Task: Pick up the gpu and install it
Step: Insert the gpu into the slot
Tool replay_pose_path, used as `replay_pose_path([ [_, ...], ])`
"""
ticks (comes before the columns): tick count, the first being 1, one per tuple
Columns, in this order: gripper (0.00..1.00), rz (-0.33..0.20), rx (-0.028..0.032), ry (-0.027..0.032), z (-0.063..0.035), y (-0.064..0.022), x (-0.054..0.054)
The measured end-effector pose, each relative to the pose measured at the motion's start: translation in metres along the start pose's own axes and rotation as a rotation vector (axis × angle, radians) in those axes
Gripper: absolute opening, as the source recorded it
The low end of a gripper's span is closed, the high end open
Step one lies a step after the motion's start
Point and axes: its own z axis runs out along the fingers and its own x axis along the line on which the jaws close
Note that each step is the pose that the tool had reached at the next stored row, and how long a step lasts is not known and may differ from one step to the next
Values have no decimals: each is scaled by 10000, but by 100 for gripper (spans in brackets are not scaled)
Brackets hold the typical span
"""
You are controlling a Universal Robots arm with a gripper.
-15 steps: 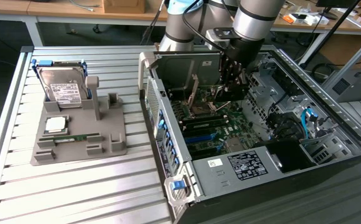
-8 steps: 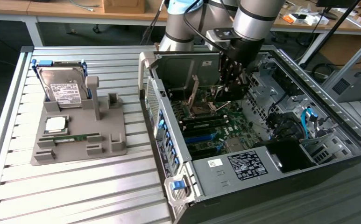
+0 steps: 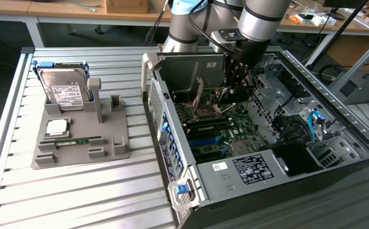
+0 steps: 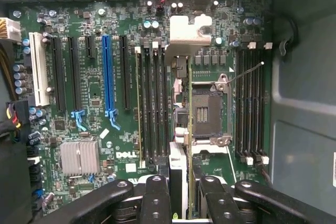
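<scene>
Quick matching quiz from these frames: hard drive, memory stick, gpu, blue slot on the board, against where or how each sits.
Things:
1. hard drive
2. memory stick
3. gpu
4. blue slot

States:
A. lying flat on the grey holder
B. edge-on in the tool, above the motherboard
C. empty, on the motherboard
D. standing upright in the grey holder

Pairs: 1-D, 2-A, 3-B, 4-C
</scene>
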Motion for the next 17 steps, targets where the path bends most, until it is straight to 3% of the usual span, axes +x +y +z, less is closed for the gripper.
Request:
replay_pose_path([
  [17,27,-861,-25,-20,1,0,0],
])
